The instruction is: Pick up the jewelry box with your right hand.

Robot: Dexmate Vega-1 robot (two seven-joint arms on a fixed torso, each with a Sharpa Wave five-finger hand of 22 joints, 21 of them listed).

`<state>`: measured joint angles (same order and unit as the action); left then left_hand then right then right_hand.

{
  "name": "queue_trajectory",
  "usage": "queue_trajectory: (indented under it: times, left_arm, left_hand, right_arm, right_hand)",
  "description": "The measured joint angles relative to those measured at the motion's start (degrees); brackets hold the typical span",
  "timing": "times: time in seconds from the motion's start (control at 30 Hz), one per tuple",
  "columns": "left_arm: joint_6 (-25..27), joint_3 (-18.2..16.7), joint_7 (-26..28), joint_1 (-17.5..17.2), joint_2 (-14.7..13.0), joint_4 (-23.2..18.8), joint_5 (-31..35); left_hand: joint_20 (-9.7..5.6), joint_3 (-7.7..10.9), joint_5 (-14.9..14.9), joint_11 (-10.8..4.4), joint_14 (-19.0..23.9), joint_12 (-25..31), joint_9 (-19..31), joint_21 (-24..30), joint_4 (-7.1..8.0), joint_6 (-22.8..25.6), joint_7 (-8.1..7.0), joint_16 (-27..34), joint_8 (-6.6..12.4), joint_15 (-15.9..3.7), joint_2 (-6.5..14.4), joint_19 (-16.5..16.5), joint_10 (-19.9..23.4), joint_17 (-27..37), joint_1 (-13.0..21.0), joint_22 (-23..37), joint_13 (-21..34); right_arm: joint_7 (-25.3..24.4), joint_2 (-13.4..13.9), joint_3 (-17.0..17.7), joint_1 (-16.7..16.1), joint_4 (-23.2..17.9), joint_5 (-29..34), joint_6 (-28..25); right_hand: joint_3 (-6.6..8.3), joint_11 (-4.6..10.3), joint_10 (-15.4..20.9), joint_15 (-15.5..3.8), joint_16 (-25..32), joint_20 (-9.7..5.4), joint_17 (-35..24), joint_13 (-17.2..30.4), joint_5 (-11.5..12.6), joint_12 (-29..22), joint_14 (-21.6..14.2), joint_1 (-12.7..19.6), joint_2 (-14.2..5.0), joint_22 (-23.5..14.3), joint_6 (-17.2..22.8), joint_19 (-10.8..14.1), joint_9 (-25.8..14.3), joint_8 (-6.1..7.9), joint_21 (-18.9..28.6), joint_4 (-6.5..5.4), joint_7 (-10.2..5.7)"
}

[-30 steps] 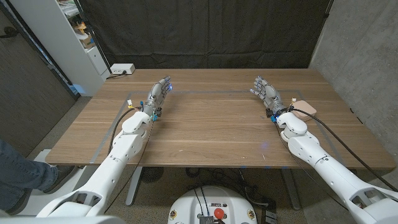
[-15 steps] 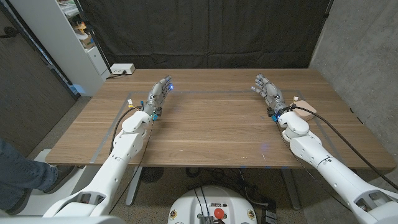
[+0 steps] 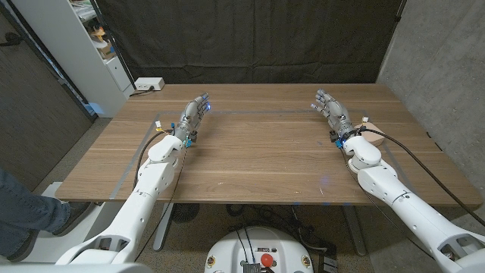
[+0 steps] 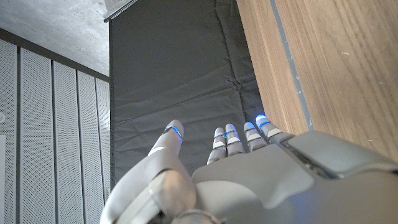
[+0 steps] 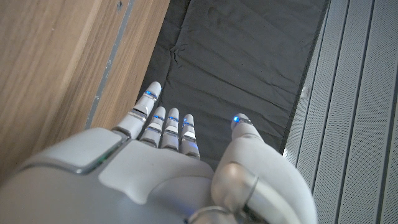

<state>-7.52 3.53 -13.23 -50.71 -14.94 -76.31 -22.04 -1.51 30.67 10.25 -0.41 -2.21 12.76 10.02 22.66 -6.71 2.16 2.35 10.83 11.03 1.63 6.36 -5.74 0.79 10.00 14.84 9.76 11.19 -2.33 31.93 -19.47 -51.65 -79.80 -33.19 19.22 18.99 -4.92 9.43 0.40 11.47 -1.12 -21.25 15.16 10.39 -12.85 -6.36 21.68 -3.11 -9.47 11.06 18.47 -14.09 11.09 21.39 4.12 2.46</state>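
The jewelry box (image 3: 374, 134) is a small pale pink case near the table's right edge, partly hidden behind my right wrist. My right hand (image 3: 332, 112) stands just left of it and a little farther back, fingers stretched toward the far edge, holding nothing. In the right wrist view the right hand (image 5: 161, 174) has straight fingers beside the wooden table (image 5: 56, 62). My left hand (image 3: 195, 114) hovers over the table's left half, fingers extended and empty. The left wrist view has the same hand (image 4: 249, 180) with its fingers out.
A white power strip (image 3: 148, 84) lies at the table's far left corner. A white shelf (image 3: 91, 45) stands to the left and a person's leg (image 3: 23, 205) shows at lower left. A black curtain (image 3: 250, 38) hangs behind; a taped outline (image 3: 265, 111) marks the tabletop.
My right hand and forearm have shifted to the right, closer to the jewelry box, now covering part of it. The left arm has not moved.
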Motion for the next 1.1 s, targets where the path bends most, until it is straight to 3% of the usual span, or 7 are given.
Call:
queue_trajectory:
  times: [1.1]
  left_arm:
    - [-0.2,-0.7,-1.2,0.5,0.4,0.7,0.3]
  left_hand:
    - [0.6,0.89,0.0,0.0,0.0,0.0,0.0,-0.6,-0.89,0.0,0.0,0.0,0.0,0.0,1.0,0.6,0.0,0.0,1.0,0.0,0.0]
  right_arm:
    - [-5.0,5.4,3.3,-3.6,-4.0,4.7,-0.1]
  right_hand:
    - [0.0,0.0,0.0,0.22,0.0,-0.21,1.1,-0.8,0.0,0.4,0.2,0.6,-0.6,0.0,-0.2,0.2,0.8,0.0,-0.9,0.47,-0.21]
